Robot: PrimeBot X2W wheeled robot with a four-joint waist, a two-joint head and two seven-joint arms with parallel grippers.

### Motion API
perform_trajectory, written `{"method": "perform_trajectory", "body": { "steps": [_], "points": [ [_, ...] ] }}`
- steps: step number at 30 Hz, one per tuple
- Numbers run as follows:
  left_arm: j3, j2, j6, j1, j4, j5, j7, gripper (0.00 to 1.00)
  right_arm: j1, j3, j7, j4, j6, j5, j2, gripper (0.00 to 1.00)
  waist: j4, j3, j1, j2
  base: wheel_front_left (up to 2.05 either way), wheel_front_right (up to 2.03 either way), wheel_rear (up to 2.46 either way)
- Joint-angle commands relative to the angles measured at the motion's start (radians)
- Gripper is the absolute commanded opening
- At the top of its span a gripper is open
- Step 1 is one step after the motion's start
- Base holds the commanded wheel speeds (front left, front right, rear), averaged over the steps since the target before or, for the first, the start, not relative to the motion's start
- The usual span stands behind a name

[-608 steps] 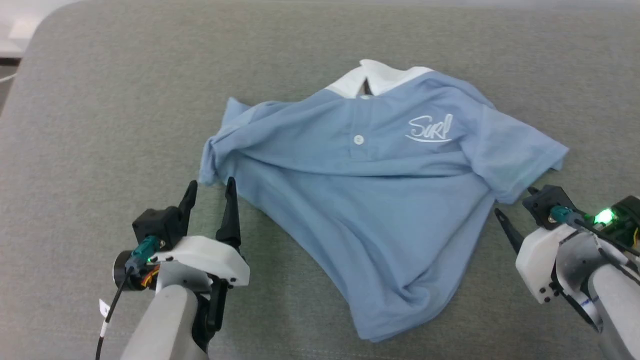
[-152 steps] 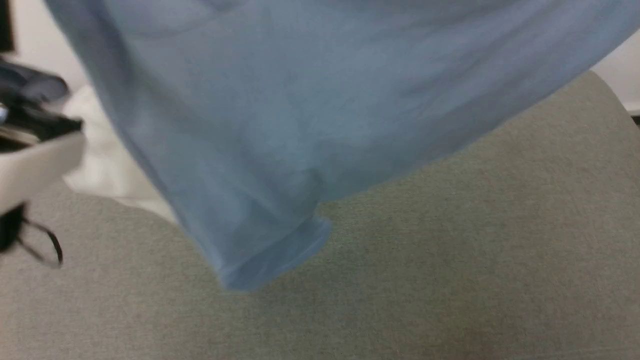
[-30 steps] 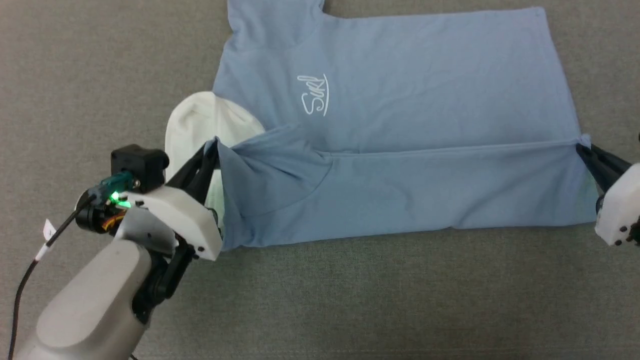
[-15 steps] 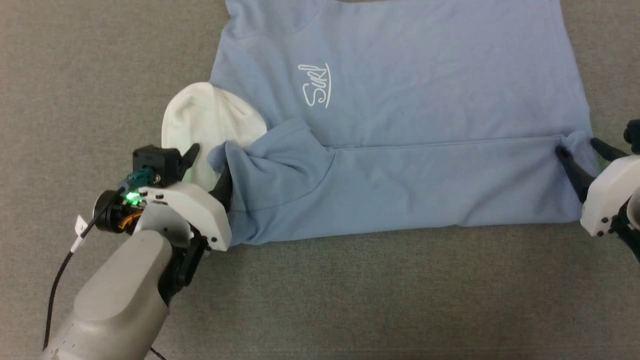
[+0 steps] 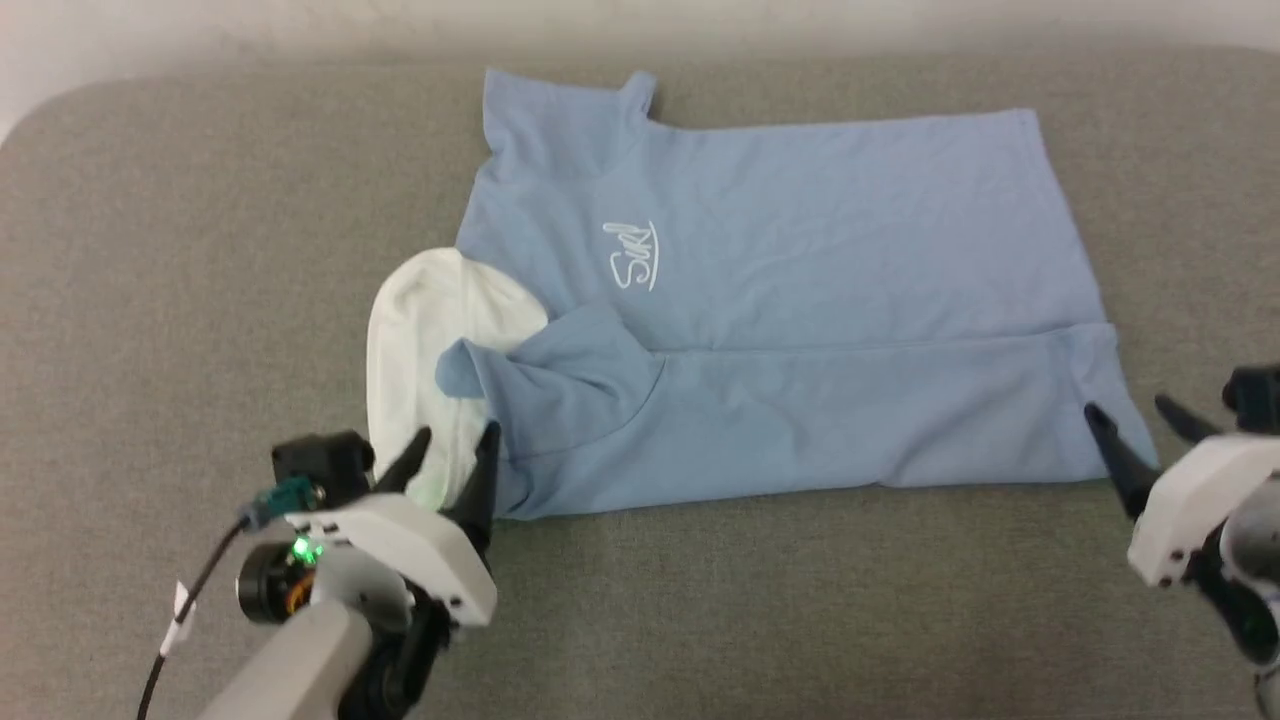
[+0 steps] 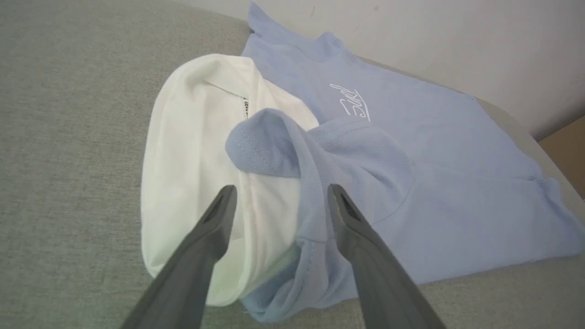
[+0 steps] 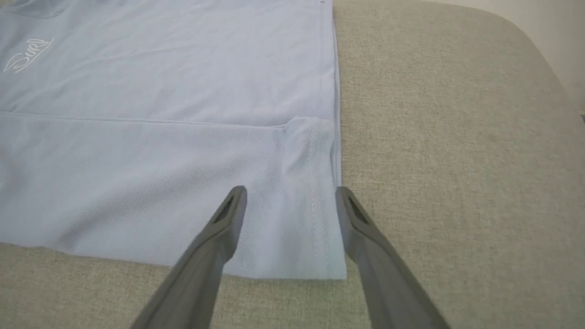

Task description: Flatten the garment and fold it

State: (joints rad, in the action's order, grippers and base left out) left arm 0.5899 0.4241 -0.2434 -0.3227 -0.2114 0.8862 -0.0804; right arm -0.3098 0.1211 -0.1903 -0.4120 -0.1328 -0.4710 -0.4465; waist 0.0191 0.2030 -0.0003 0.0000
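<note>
**Position.** The light blue polo shirt (image 5: 800,250) lay lengthwise across the middle of the grey upholstered surface (image 5: 200,250). Its white collar (image 5: 420,330) pointed to frame left. The near long edge was doubled over the body as a flap (image 5: 850,420).

**Grippers.** The left gripper (image 5: 455,435), at lower left, had its fingers spread wide astride the collar end and gripped nothing. The right gripper (image 5: 1128,408), at lower right, was likewise wide open and empty over the hem corner (image 7: 320,228).

**Step in hand.** This was judged to be clearing the fingers from the first lengthwise fold. Each gripper should rise straight off the fabric, because any drag would pull the flap askew. The sleeve (image 5: 560,370) bunched beside the collar probably needed smoothing before the far edge was folded.

**Views.**
- The left wrist view showed the sleeve cuff standing proud over the collar, and a label (image 6: 246,106) inside it. The head view rendered both flat.
- The right wrist view showed the hem stitching and a small pucker (image 7: 292,130) at the flap's end.
- The head view gave the shirt's whole outline.
</note>
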Motion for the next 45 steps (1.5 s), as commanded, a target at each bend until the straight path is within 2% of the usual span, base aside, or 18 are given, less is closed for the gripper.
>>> {"method": "perform_trajectory", "body": {
  "steps": [1,7,11,14,19,23,24,25,28,37,45],
  "points": [
    [0.006,0.012,-0.021,0.031,0.045,-0.005,0.011,1.0,0.049,-0.037,-0.014,0.042,0.002,0.022,0.027,1.0,-0.012,-0.034,0.0003,0.0,0.0,0.0,0.0],
    [0.049,0.069,-0.119,0.098,0.156,-0.037,0.109,1.0,0.164,-0.164,-0.079,0.219,0.002,0.104,0.124,1.0,-0.04,-0.02,0.0003,0.0,0.0,0.0,0.0],
    [0.057,0.093,-0.204,0.1,0.141,-0.072,0.151,1.0,0.201,-0.207,-0.121,0.318,0.002,0.138,0.182,1.0,-0.063,0.006,0.0003,0.0,0.0,0.0,0.0],
    [0.049,0.083,-0.25,0.092,0.119,-0.078,0.162,1.0,0.212,-0.231,-0.143,0.364,0.002,0.142,0.214,1.0,-0.078,0.029,0.0003,0.0,0.0,0.0,0.0],
    [0.067,0.074,-0.282,0.081,0.066,-0.083,0.206,1.0,0.219,-0.258,-0.152,0.395,0.002,0.158,0.233,1.0,-0.097,0.06,0.0003,0.0,0.0,0.0,0.0],
    [0.089,0.064,-0.274,0.084,0.019,-0.065,0.254,1.0,0.218,-0.264,-0.15,0.4,0.002,0.16,0.241,1.0,-0.102,0.069,0.0003,0.0,0.0,0.0,0.0],
    [0.096,0.059,-0.264,0.086,0.01,-0.056,0.267,0.35,0.218,-0.264,-0.15,0.4,0.002,0.161,0.241,1.0,-0.101,0.069,0.0003,0.0,0.0,0.0,0.0],
    [0.101,0.052,-0.252,0.088,0.004,-0.046,0.276,0.0,0.219,-0.265,-0.151,0.4,0.002,0.163,0.241,1.0,-0.099,0.066,0.0003,0.0,0.0,0.0,0.0],
    [0.101,0.031,-0.223,0.089,-0.005,-0.03,0.264,0.0,0.217,-0.268,-0.154,0.4,0.002,0.174,0.228,1.0,-0.086,0.048,0.0003,0.0,0.0,0.0,0.0],
    [0.051,0.006,-0.183,0.069,0.052,-0.053,0.086,0.0,0.194,-0.275,-0.227,0.372,0.002,0.238,0.174,1.0,-0.035,0.008,0.0003,0.0,0.0,0.0,0.0],
    [0.051,0.018,-0.181,0.037,0.155,-0.088,0.052,0.0,0.096,-0.308,-0.268,0.213,0.002,0.294,0.189,1.0,0.003,0.055,0.0003,0.0,0.0,0.0,0.0]
  ]
}}
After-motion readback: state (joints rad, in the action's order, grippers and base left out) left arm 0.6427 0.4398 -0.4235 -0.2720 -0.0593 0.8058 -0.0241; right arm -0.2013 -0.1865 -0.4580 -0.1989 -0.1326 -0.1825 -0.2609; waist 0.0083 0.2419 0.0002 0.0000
